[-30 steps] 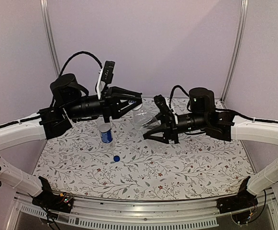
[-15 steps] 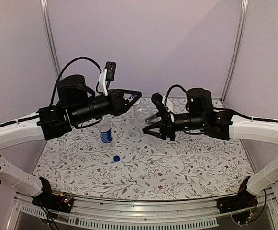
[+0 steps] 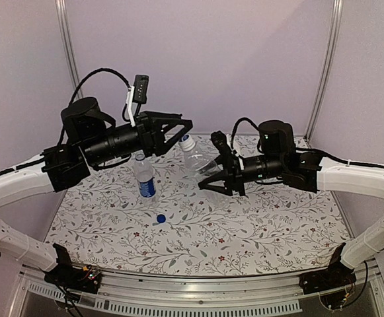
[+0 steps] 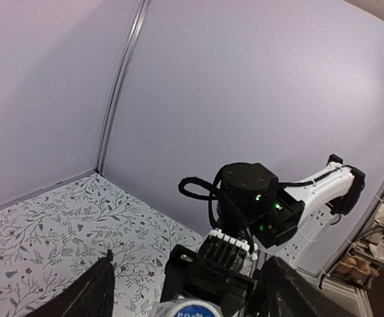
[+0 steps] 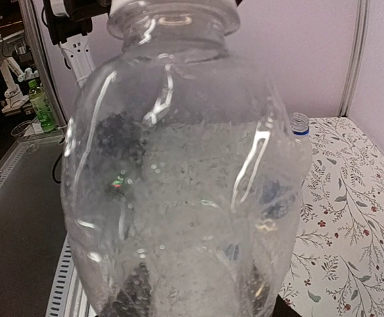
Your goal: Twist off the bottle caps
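Where fingers (image 3: 209, 185) clamp, clear bulbous bottle (image 3: 198, 160), seemingly dewy

On my feed the left arm (image 3: 20, 181) and right arm (image 3: 360, 177) share one build: glossy white tubular links joined by black housings. Each carries a fat black cylindrical motor can (image 3: 79, 117) with a thin black cable (image 3: 102, 71) arching off it. The left end effector (image 3: 184, 129) and right end effector (image 3: 208, 177) are matte black and angular. Small green lights (image 4: 275, 206) glow on the right arm's joint.
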{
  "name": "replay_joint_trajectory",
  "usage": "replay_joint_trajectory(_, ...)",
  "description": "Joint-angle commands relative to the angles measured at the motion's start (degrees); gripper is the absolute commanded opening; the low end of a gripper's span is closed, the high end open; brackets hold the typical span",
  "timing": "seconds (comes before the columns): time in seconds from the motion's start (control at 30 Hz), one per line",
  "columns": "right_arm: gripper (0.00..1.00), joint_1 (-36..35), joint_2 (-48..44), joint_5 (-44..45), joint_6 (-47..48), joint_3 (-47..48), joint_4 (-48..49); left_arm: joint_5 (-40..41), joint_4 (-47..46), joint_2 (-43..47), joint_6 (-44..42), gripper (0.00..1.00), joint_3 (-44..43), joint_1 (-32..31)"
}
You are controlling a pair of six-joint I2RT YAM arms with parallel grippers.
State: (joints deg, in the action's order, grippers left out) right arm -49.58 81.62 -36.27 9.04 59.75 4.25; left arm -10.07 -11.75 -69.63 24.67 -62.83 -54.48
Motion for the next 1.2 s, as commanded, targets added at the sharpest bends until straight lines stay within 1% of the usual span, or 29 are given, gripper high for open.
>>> replay_joint_trajectory(0.0,0.26,0.1,-0.2,-10.9,1.2,0.9,0.1,-12.7,-3.5,1.3,-5.7,0.8,1.5,3.0)
replay_joint_trajectory(0.2,0.26,0.1,0.8,-19.0,1.4,1.9,-0.3,-27.3,-11.9,1.5,-6.9,0.8,5.4,4.8)
replay_joint_trajectory(0.3,0.26,0.1,1.5,-21.6,1.3,2.5,-0.5,-32.8,-13.3,0.3,-8.1,0.78,4.7,4.8)
replay_joint_trajectory(0.4,0.26,0.2,2.3,-23.4,1.1,3.0,-0.5,-36.4,-14.1,-1.1,-9.0,0.77,3.6,4.8)
replay_joint_trajectory(0.53,0.26,0.1,2.9,-24.9,0.9,3.2,0.0,-39.0,-14.5,-3.0,-9.2,0.75,2.2,4.7)
replay_joint_trajectory(0.63,0.27,0.2,3.4,-26.0,0.4,3.4,0.2,-40.1,-14.6,-4.2,-9.3,0.71,1.5,4.7)
replay_joint_trajectory(0.77,0.26,0.2,4.0,-26.3,0.2,3.6,0.2,-41.1,-14.8,-5.1,-9.4,0.62,1.1,4.7)
replay_joint_trajectory(0.93,0.26,0.2,4.2,-25.9,0.2,3.5,0.2,-41.5,-14.6,-5.5,-9.3,0.46,1.1,4.6)
replay_joint_trajectory(1.17,0.26,0.2,4.1,-24.9,-0.1,3.6,0.4,-40.7,-14.3,-5.5,-9.6,0.43,1.8,4.5)
